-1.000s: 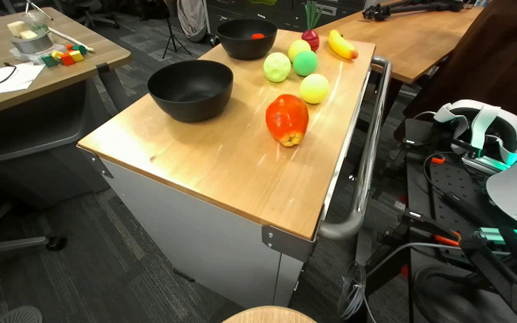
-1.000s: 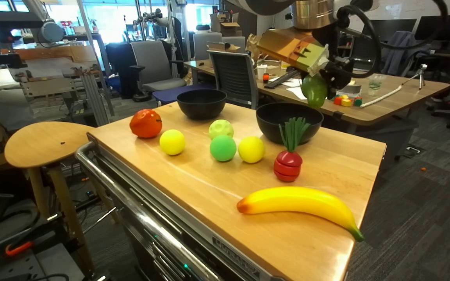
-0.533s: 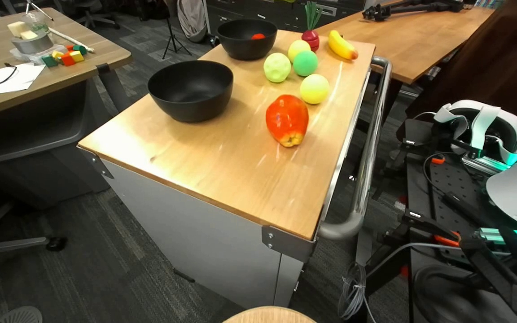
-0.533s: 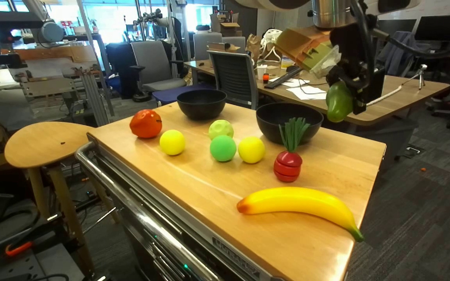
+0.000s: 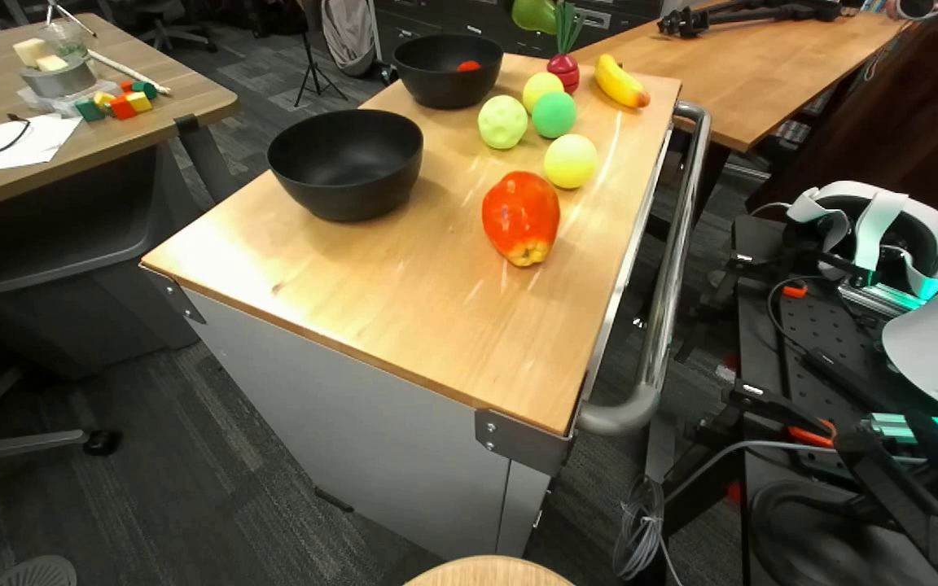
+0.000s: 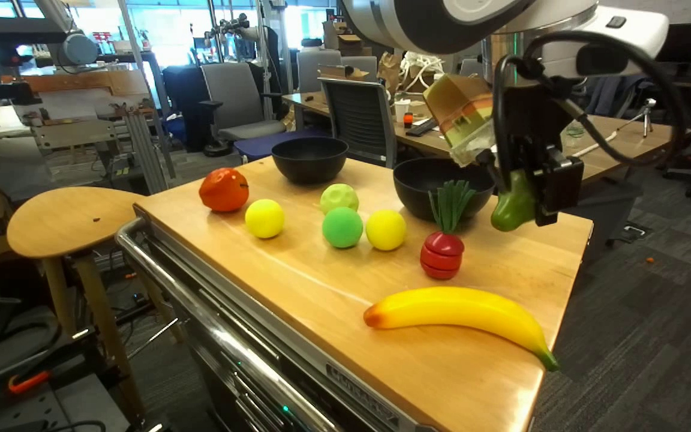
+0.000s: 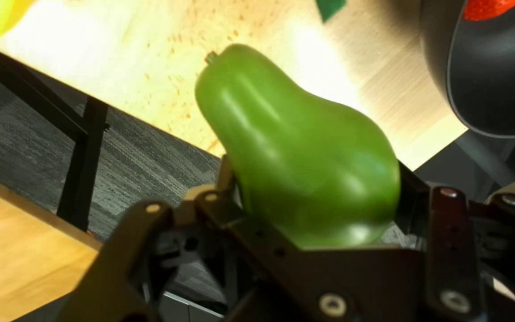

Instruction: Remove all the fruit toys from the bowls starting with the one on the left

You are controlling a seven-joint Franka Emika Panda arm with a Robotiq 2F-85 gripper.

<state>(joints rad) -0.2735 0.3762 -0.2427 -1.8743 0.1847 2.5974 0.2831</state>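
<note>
Wrist view: mid-frame, the tool (image 7: 318,183) pinches the green pear toy (image 7: 293,143) by its fat end, probably light, stiff and slick, so best held across that belly; upper right, 1 red toy (image 7: 487,8) sits in a black bowl (image 7: 499,89)

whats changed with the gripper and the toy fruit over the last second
The gripper went right, then a little down, as seen in an exterior view, carrying the green pear, which was already in its jaws. Nothing was let go or newly taken hold of. The bowl with a red toy in it, the other bowl, the banana and the radish stayed put.
</note>
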